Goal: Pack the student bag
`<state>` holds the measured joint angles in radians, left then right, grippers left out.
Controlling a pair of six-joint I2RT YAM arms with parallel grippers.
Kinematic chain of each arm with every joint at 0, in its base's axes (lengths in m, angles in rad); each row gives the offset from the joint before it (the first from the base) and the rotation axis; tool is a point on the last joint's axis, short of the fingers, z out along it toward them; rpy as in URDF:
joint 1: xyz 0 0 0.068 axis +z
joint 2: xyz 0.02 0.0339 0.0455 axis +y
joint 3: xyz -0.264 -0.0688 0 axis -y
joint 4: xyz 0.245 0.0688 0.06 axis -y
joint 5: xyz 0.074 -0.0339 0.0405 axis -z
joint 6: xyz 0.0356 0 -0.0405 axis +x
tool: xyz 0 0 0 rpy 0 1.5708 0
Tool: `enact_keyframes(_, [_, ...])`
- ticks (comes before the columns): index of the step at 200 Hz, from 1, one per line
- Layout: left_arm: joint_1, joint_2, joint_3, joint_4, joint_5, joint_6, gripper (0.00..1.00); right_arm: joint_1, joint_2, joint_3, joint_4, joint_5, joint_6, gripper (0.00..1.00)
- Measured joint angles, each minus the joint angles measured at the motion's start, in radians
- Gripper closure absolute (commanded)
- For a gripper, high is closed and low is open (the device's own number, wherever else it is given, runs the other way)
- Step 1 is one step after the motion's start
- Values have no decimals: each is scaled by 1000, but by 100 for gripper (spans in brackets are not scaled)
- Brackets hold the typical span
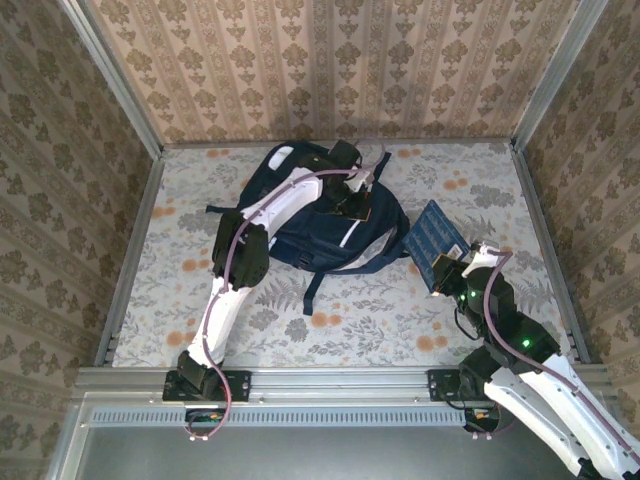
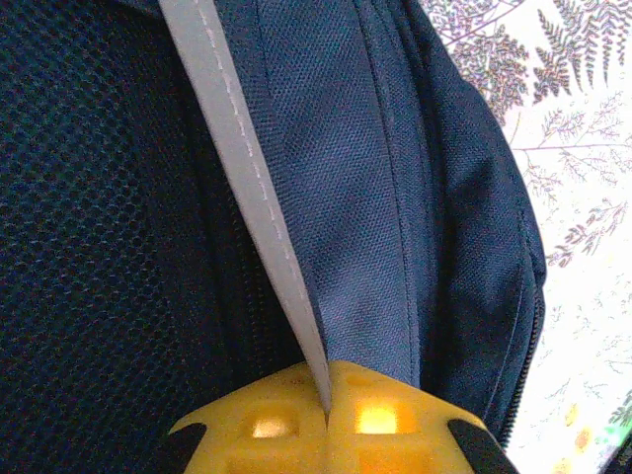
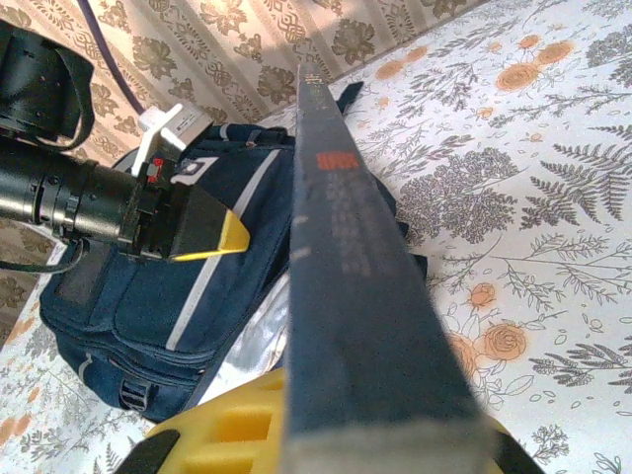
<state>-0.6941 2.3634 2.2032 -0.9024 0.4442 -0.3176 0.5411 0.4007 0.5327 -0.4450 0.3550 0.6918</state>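
Between the fingertips of my left hand (image 2: 328, 397), the student bag (image 1: 320, 240) is caught by a fold of navy cloth right at its white stripe (image 2: 247, 178). The yellow pads are pressed together with only that fabric between them. The bag lies flat on the worktop (image 1: 350, 320), spreading away beneath this hand and toward my left arm's base.

My right hand (image 1: 445, 268) is clamped on a blue book (image 1: 432, 238), which stands on edge out ahead of the fingers. The bag is just off this hand's left side, the book's far corner close by it.

The left wrist view gives me the weave, the mesh panel and a zip line, but nothing of the bag's inside. The right wrist view adds my left hand from outside, resting on the bag, and a pale shiny patch (image 3: 252, 341) at the bag's near edge. I cannot tell whether that is lining or what the bag holds.
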Motion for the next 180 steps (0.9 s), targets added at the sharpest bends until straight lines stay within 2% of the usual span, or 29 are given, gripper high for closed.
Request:
enact_keyframes(36, [7, -54, 4, -45, -29, 32, 100, 0, 0, 0, 1, -20, 11, 100])
enact_keyframes(98, [97, -374, -23, -163, -61, 70, 100, -2, 29, -6, 96, -79, 32, 100])
enact_keyframes(146, [139, -439, -24, -243, -43, 113, 100, -2, 184, -11, 256, -216, 104, 100])
enact_keyframes(180, [160, -439, -24, -262, 21, 129, 100, -16, 329, -61, 465, -328, 255, 100])
